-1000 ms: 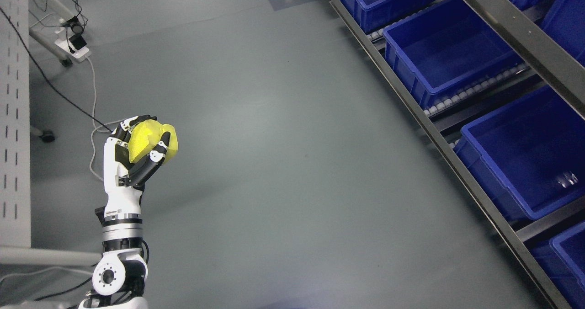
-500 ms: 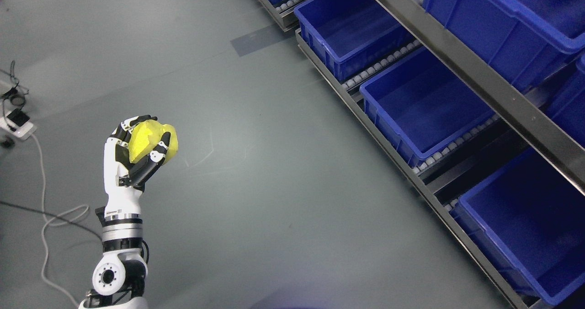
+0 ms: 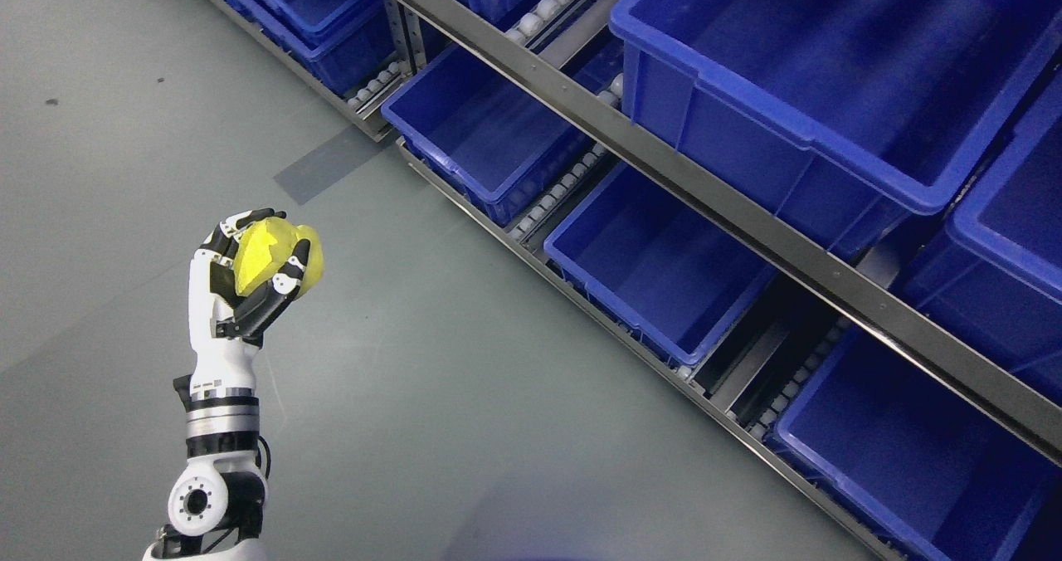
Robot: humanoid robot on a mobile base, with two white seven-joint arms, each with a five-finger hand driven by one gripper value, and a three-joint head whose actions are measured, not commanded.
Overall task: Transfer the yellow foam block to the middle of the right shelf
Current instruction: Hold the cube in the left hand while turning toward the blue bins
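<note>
The left robot hand [image 3: 249,275] stands upright at the lower left of the frame, its arm rising from the bottom edge. Its black-and-white fingers [image 3: 286,283] are curled around the yellow foam block [image 3: 264,256], which sits in the palm with a thumb across its front and fingertips over its top. The block is held in the air above the grey floor [image 3: 431,395], well apart from the shelf.

Against the earlier frames the whole picture has shifted, so the camera has turned; the hand and block sit at the same place in the frame with the same grasp. The cables and power strip that lay at the left a second ago are gone from view. The shelf [image 3: 713,200], once along the right side from top to bottom, now fills the upper and right parts of the frame, running on a slant from the upper left to the lower right.

A grey metal rail of the shelf crosses the picture diagonally. Above it, at the upper right, sits a large blue bin [image 3: 830,88]. Below the rail a lower row of blue bins [image 3: 655,266] rests on white rollers, one at the upper middle, one at the centre right, one at the lower right. More bins show at the top left corner. The right arm does not show.
</note>
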